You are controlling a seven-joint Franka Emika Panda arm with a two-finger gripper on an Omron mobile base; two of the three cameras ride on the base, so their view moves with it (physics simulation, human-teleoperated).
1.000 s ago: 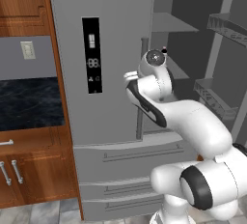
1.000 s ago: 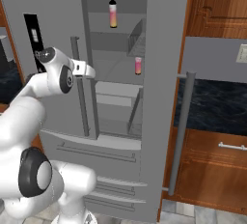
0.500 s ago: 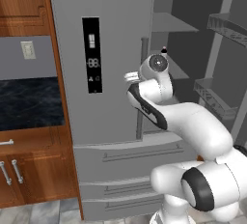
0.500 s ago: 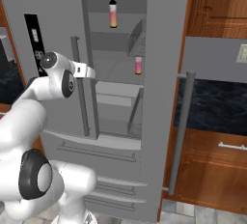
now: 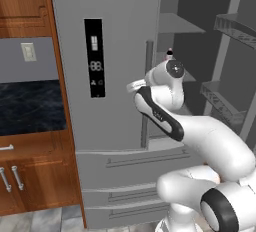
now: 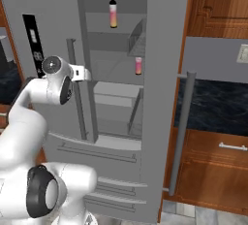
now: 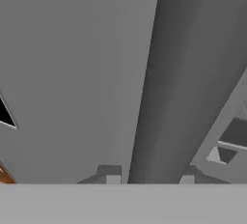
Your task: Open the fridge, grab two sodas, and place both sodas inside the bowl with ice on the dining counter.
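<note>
Gripping the left door handle (image 7: pixel 169 78) of the fridge (image 5: pixel 115 36), the fingers (image 7: pixel 149 179) sit closed around the long vertical bar; in the hand view the bar runs up between the two tips, close to the camera. Arm reaches from the base up to that handle, wrist level with the lower part of the black display panel (image 5: pixel 94 57) and to its right. Left door looks closed or nearly so. Right door (image 6: pixel 162 88) swung open, its handle (image 6: pixel 180 132) facing out, door bins visible on its inner side in the left base view. Inside the fridge, behind the arm: one soda (image 6: pixel 138 66) on the middle shelf, pink body. Second soda (image 6: pixel 113 13) on the shelf above it, farther up, black cap, pink shading to orange-yellow. Drawers (image 5: pixel 130 161) at the fridge base below the doors, shut. Wood cabinets (image 6: pixel 218 170) beside the fridge on both sides.
</note>
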